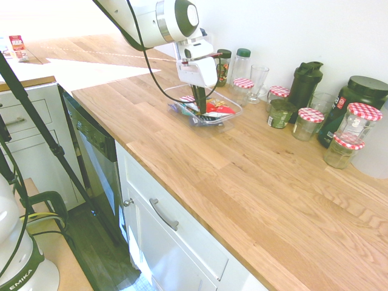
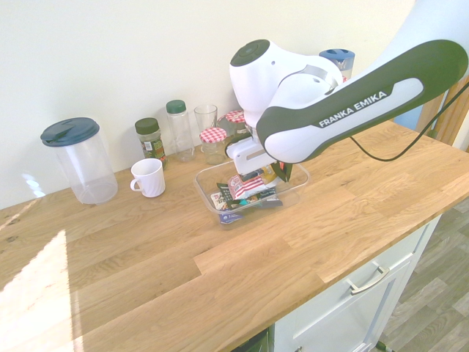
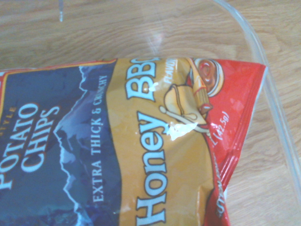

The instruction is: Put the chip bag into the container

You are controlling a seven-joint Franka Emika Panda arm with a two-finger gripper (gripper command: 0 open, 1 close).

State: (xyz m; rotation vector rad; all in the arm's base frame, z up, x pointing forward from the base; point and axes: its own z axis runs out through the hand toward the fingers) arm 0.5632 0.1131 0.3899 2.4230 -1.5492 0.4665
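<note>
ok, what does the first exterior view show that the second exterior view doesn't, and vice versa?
Only first exterior: black shaker bottle, large black tub to one side of it, red-and-white packet at the far end of the counter.

Only second exterior: white mug, clear pitcher with dark lid.

Both: gripper down at the clear container, chip bag inside it, green-capped bottle, drinking glass and jars with red-checked lids behind the container.
</note>
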